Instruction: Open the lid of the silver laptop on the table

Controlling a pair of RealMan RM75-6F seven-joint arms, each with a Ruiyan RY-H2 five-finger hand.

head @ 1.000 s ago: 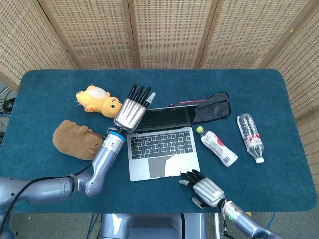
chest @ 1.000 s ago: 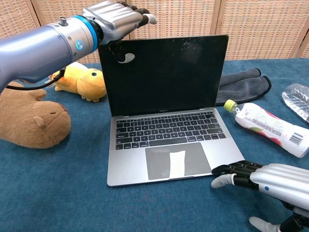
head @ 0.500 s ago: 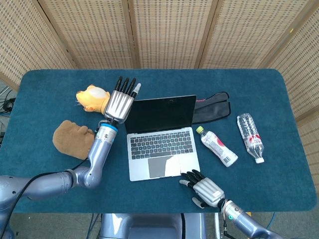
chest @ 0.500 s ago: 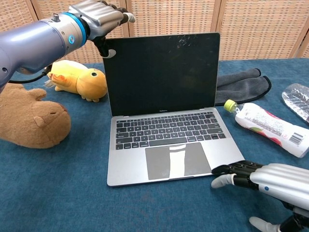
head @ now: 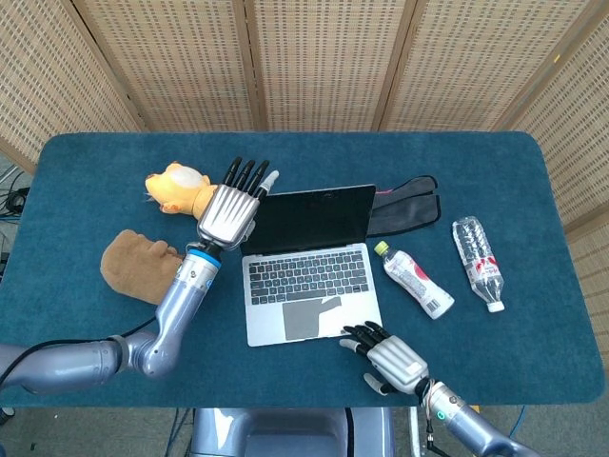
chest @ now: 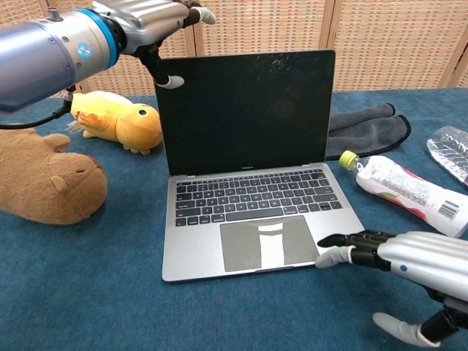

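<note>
The silver laptop (head: 309, 278) (chest: 256, 219) stands open mid-table, its dark screen (chest: 245, 110) upright and the keyboard showing. My left hand (head: 231, 205) (chest: 142, 14) hovers at the screen's top left corner with fingers spread, its thumb tip right at the lid's edge, holding nothing. My right hand (head: 388, 354) (chest: 409, 259) hovers just above the front right corner of the base, fingers extended.
A yellow plush (head: 181, 188) (chest: 121, 121) and a brown plush (head: 138, 265) (chest: 47, 183) lie left of the laptop. A dark pouch (head: 409, 205) sits behind its right side. Two bottles lie to the right: a labelled one (head: 414, 279) and a clear one (head: 478, 259).
The lid has gone from tilted forward to upright. My left hand rose off the lid's top corner and shifted slightly left. The right hand lifted off the base corner.
</note>
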